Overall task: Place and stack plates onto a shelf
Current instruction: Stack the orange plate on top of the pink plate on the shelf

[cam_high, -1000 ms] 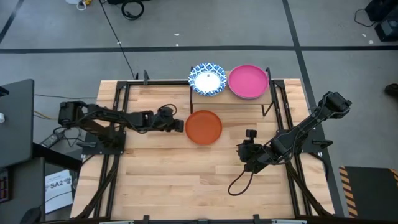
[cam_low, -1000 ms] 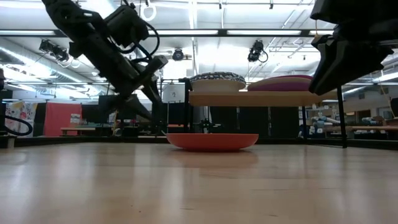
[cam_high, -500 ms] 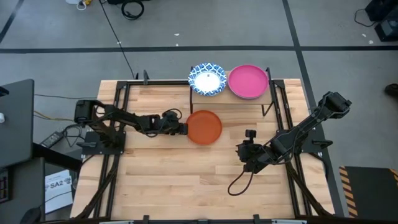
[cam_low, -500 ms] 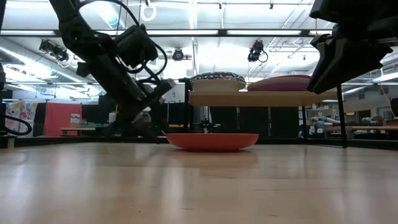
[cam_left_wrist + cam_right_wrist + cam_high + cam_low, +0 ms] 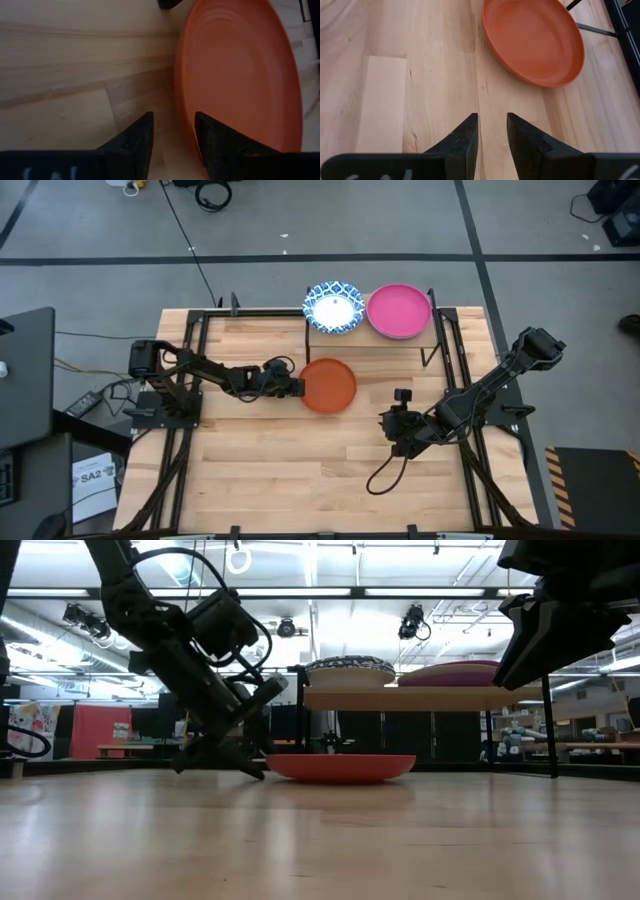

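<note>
An orange plate (image 5: 330, 384) lies flat on the tabletop in front of the shelf (image 5: 365, 332). The shelf carries a blue-patterned white plate (image 5: 332, 307) and a pink plate (image 5: 399, 311). My left gripper (image 5: 297, 387) is open and slants down at the orange plate's left rim, its fingertips low by the table (image 5: 255, 762). My right gripper (image 5: 492, 131) hangs open above bare wood to the right of the orange plate (image 5: 532, 42), holding nothing. My left gripper stands astride the orange plate's left rim (image 5: 182, 115), one finger (image 5: 220, 145) over the rim and the other (image 5: 135, 145) outside it over the wood. It comes slanting down from the table's left. Whether either finger touches the rim I cannot tell.
The shelf's thin black legs (image 5: 552, 740) stand behind the orange plate. Black frame rails run along the table's left and right sides. A cable loops on the wood below my right arm (image 5: 385, 472). Bare wood fills the near half of the table.
My left gripper has come down and moved toward the table's right edge, from above the table to the orange plate's left rim, with its fingertips now close to the tabletop. The plate has stayed where it was.
</note>
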